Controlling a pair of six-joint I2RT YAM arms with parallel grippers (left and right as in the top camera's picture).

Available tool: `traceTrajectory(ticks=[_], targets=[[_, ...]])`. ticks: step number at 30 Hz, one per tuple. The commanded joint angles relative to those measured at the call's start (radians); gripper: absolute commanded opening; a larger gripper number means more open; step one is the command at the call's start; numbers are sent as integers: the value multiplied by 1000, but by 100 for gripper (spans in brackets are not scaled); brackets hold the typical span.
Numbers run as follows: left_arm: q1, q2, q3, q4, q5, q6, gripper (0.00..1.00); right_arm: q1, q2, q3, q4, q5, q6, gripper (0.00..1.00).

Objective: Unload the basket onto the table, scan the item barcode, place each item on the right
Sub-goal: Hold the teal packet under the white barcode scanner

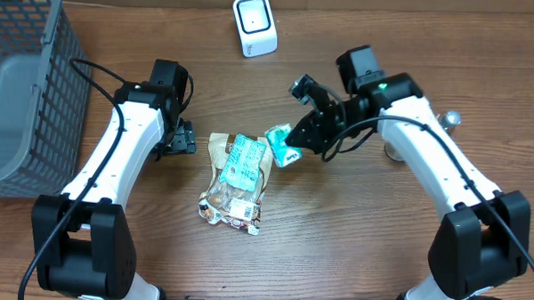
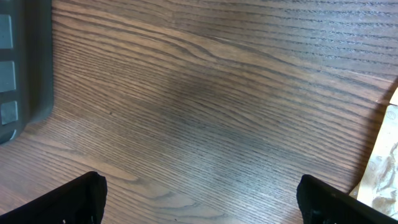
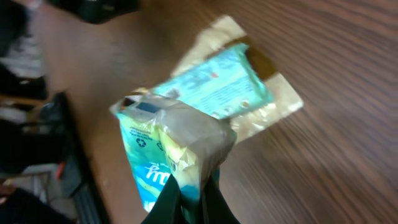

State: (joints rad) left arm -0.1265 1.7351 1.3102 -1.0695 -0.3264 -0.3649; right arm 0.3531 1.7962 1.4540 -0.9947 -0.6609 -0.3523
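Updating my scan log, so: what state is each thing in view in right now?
Left claw: open, empty.
Right claw: shut, gripping.
Held packet: pinched, crumpled.
Bag: lying flat.
Top packet: lying flat on the bag.
Scanner: upright, nothing in front of it.

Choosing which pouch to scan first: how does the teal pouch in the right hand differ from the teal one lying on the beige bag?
The held pouch is pinched in the shut right hand, raised and tilted; the other pouch lies flat on the beige bag, with no hand on it. The held pouch looks crumpled at the grip; the other pouch looks smooth. Both are teal printed packets.
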Motion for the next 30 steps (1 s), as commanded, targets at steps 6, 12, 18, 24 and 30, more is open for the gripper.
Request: traceTrajectory(ticks=[6, 12, 18, 24, 30], targets=[[2, -19, 18, 2, -13, -14, 100, 68, -10, -55, 107, 469, 379, 4], [2, -19, 18, 2, -13, -13, 99, 72, -10, -53, 173, 541, 473, 4], [2, -19, 18, 2, -13, -13, 99, 71, -10, 105, 84, 541, 509, 4], [2, -19, 18, 2, -13, -13, 99, 71, -10, 508, -134, 627, 509, 3], [2, -19, 18, 2, -13, -14, 99, 71, -10, 860, -219, 737, 500, 3]])
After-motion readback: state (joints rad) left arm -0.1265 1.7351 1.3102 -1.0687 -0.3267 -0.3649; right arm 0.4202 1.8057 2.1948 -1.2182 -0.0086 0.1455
